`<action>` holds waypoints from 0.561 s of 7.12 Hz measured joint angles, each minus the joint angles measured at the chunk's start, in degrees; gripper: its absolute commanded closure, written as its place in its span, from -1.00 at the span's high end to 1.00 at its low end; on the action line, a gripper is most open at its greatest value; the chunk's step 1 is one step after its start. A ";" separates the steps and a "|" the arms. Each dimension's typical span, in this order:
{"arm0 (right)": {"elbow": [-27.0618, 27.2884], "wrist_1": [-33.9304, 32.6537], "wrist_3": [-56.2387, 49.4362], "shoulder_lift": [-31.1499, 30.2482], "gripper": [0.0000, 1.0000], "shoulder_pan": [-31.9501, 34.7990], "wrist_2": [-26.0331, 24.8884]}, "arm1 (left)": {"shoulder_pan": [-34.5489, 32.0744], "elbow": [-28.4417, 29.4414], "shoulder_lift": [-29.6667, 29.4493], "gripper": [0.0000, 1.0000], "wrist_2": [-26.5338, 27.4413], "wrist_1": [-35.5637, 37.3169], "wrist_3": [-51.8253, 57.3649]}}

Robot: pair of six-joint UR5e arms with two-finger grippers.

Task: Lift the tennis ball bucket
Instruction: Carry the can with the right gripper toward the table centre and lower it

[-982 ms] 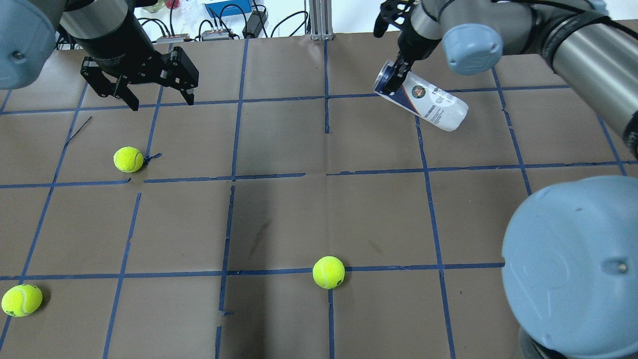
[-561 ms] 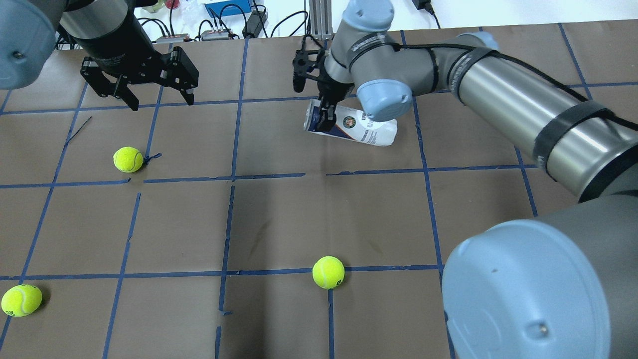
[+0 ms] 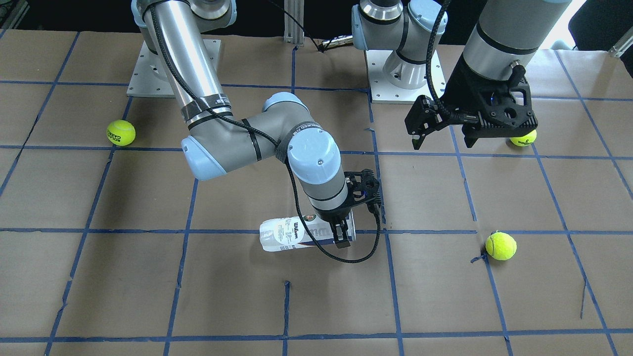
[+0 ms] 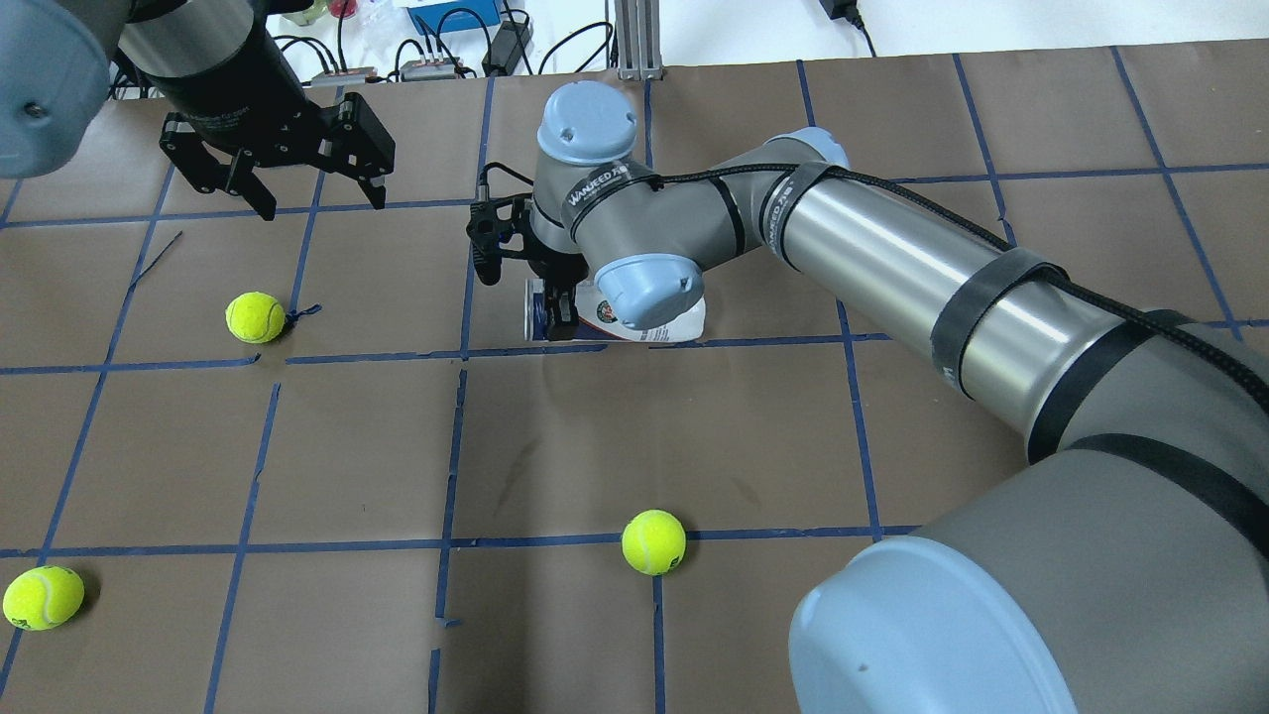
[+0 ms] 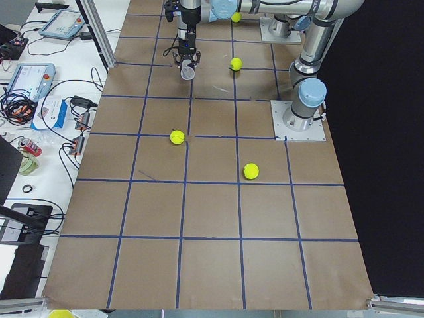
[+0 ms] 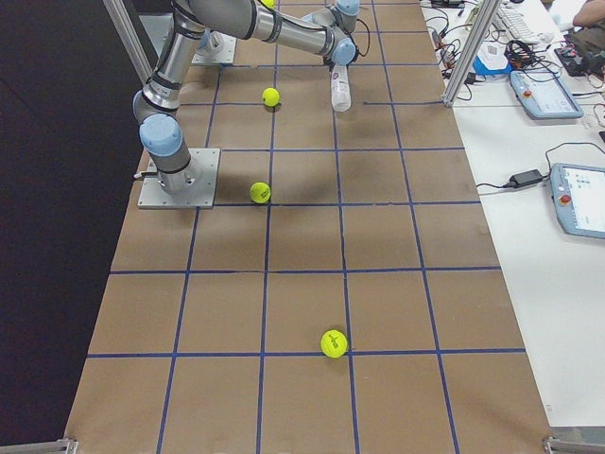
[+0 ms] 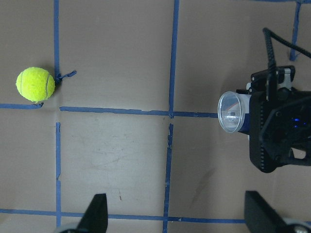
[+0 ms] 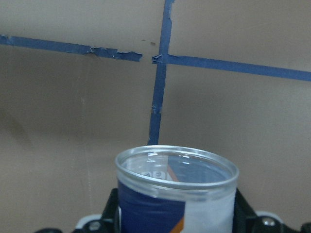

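1. Tennis ball bucket [image 3: 289,236] lies on its side in the right gripper [image 3: 340,236], whose fingers are clamped across the can just behind its open rim.
2. From those fingers the labelled body runs out sideways, level, low over the brown paper. I can't tell whether the far end clears the paper.
3. It looks empty, so light, with thin, smooth plastic walls. I'd reckon a hard squeeze would dent it and a loose one let it swivel. The rim end is the stiffest place to pinch, though a hold nearer the middle would balance it better.
4. Further out, one loose tennis ball [image 4: 256,317] sits well off to the gripper's side.
5. Farthest, the left gripper [image 4: 322,203] hangs over the table with its fingers spread, holding nothing.
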 measured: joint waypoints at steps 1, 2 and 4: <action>0.49 -0.56 0.05 0.20 1.00 0.26 -0.26 | 0.00 0.00 0.00 1.00 0.00 -0.02 0.02; 0.73 -0.84 0.17 0.17 1.00 0.32 -0.59 | 0.00 0.00 0.00 1.00 0.00 -0.02 0.02; 0.43 -0.94 1.17 -0.18 1.00 -0.03 -0.85 | 0.00 0.00 0.00 1.00 0.00 0.01 0.02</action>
